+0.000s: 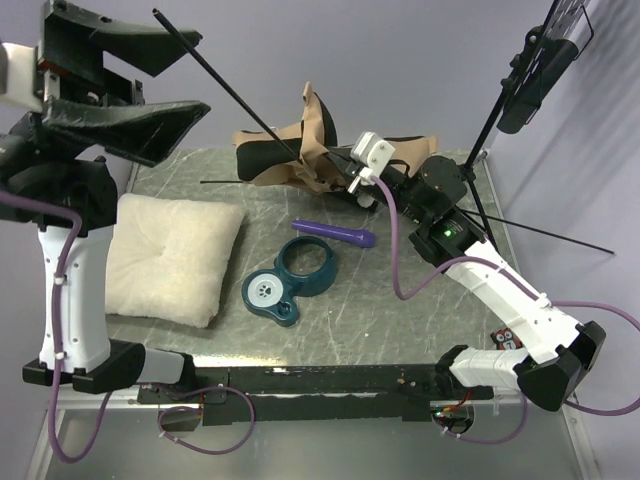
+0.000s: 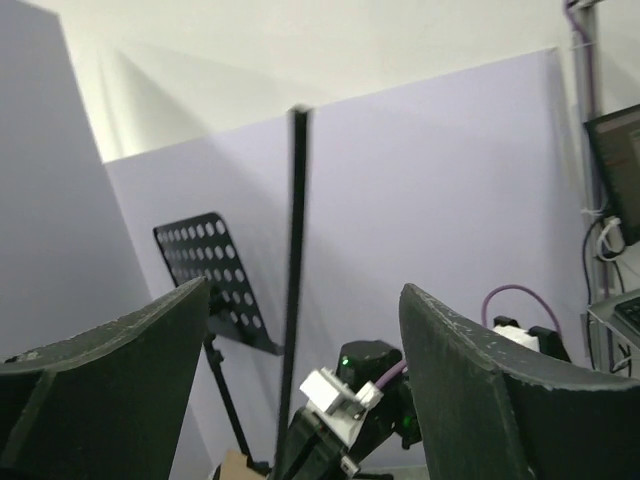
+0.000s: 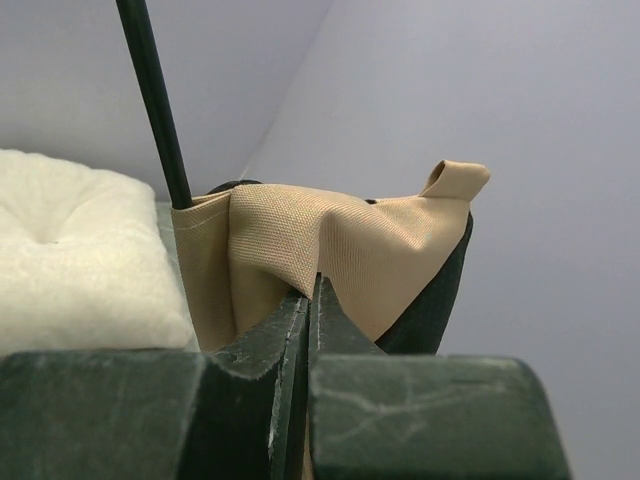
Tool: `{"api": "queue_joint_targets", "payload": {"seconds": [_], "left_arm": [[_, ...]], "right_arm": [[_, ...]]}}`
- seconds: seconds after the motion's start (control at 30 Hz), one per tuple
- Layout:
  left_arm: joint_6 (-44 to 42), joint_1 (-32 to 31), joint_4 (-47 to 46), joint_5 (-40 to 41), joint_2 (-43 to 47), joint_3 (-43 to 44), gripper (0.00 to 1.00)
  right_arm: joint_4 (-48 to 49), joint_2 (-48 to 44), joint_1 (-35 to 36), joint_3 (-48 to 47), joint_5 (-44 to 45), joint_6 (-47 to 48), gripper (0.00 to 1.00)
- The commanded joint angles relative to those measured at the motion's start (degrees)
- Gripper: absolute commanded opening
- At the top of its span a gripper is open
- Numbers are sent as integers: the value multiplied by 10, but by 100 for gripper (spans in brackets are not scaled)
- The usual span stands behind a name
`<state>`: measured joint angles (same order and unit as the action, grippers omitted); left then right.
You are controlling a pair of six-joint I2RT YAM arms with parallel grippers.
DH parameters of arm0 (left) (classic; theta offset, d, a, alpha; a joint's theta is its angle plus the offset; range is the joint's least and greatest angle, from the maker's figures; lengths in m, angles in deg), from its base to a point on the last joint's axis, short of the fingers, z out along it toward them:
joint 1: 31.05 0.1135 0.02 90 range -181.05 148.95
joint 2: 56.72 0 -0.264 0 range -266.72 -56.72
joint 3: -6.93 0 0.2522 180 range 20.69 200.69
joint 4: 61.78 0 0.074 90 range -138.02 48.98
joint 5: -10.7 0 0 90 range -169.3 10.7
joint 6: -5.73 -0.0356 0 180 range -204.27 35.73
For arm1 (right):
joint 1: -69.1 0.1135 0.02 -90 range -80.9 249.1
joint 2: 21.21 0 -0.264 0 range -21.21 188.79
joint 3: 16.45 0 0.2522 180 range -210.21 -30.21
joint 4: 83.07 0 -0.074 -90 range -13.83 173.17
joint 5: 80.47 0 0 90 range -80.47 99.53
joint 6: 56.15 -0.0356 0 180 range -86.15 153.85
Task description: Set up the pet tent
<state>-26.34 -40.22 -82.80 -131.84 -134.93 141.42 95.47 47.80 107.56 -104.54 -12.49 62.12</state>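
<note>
The pet tent (image 1: 300,150) lies collapsed at the far side of the bench (image 1: 380,330), a crumpled heap of tan fabric over its black base. We see the right fingers (image 3: 312,300) pressed together on a fold of that fabric. One thin pole (image 1: 230,85) rises from the heap, slanting up and to the left. The left fingers (image 2: 455,360) are raised well above the bench, spread wide and gripping nothing. In the left wrist view the pole stands in the gap between them. A cream pillow (image 1: 170,255) lies at the left, apart from the tent.
</note>
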Motion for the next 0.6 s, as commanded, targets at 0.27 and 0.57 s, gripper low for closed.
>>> {"api": "queue_joint_targets", "payload": {"seconds": [0.27,0.57], "left_arm": [[-41,-57,52,4,7,43,42],[4,-58,48,-1,25,-13,1]], "right_arm": [[23,-38,29,22,7,16,0],[15,-46,37,34,2,6,0]]}}
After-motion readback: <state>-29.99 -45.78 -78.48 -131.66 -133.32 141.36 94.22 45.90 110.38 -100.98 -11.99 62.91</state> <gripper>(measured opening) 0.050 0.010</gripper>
